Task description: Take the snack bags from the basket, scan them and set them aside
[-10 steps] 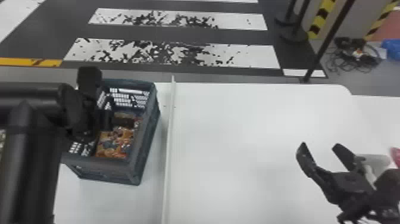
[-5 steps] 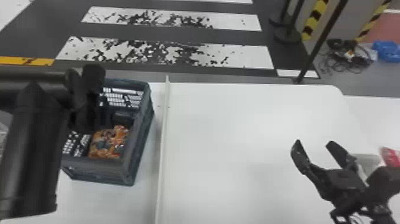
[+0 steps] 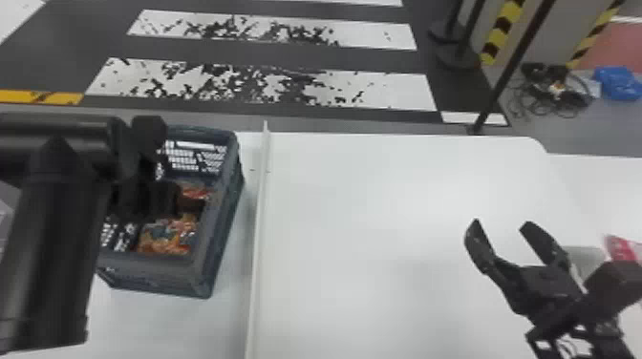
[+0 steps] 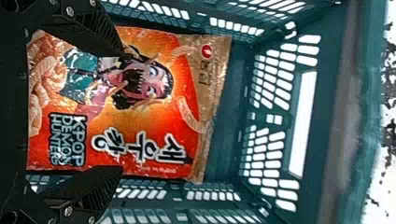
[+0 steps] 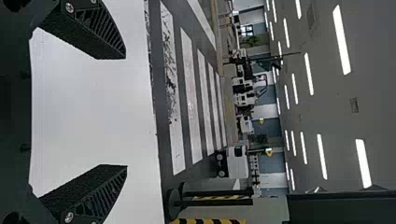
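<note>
Straddling an orange-red snack bag (image 4: 154, 116) in the mesh-sided basket (image 3: 217, 215), the left gripper (image 4: 122, 110) has its 2 fingers wide apart, seemingly with no grip.
The bag lies directly before the left palm, its long axis running along the fingers and its tan end pointing away; closing across its width looks like the coming move. The right gripper (image 3: 501, 225), open and empty over the white table (image 3: 382, 200), is farther off. The left palm hides the bag's near end; a red packet (image 3: 623, 248) is cut off at right.
</note>
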Available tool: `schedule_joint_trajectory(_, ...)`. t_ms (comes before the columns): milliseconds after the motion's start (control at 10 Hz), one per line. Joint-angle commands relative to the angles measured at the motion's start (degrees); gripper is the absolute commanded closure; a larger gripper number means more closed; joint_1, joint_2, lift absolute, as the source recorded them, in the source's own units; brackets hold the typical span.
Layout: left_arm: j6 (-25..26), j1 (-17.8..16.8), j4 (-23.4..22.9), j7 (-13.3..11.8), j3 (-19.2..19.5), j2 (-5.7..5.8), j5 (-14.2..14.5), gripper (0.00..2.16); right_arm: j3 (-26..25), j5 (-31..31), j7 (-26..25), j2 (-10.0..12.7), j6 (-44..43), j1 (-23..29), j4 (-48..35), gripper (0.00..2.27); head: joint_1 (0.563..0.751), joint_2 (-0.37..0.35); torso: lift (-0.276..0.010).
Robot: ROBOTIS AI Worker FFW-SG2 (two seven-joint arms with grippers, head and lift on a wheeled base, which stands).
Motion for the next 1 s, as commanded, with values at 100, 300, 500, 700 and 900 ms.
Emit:
schedule_joint_trajectory(100, -1.05, 2.06, 0.10, -0.27, 0.69, 0.55, -0.82, 0.14, 0.00, -0.45, 0.00, -0.47, -0.20, -0.11, 0.29, 0.09, 0.695, -0.048, -0.075)
schedule_joint_trajectory(300, -4.57, 3.11, 0.54, -2.21, 1.92, 1.17, -1.09, 0.21, 0.00, -0.72, 0.00, -0.74, -0.73, -0.38, 0.55, 0.09, 0.695, -0.038, -0.075)
schedule_joint_trajectory(500, -5.27, 1.79, 7.13, -5.02, 3.85, 1.25, -2.58, 0.72, -0.35, -1.16, 0.09, -1.27, -2.13, 0.06, 0.46, 0.10, 0.695, -0.032, -0.075)
schedule_joint_trajectory(700, -9.67, 4.78, 6.26, -1.94, 3.85, 0.81, -2.76, 1.82, -1.05, -1.51, 0.09, -1.53, -3.01, 0.76, 0.55, 0.10, 0.695, -0.025, -0.075)
schedule_joint_trajectory(900, -7.91, 6.19, 1.77, 0.69, 3.06, 0.73, -1.79, 2.13, -1.05, -1.60, 0.09, -1.53, -3.01, 0.94, 0.46, 0.09, 0.695, -0.025, -0.075)
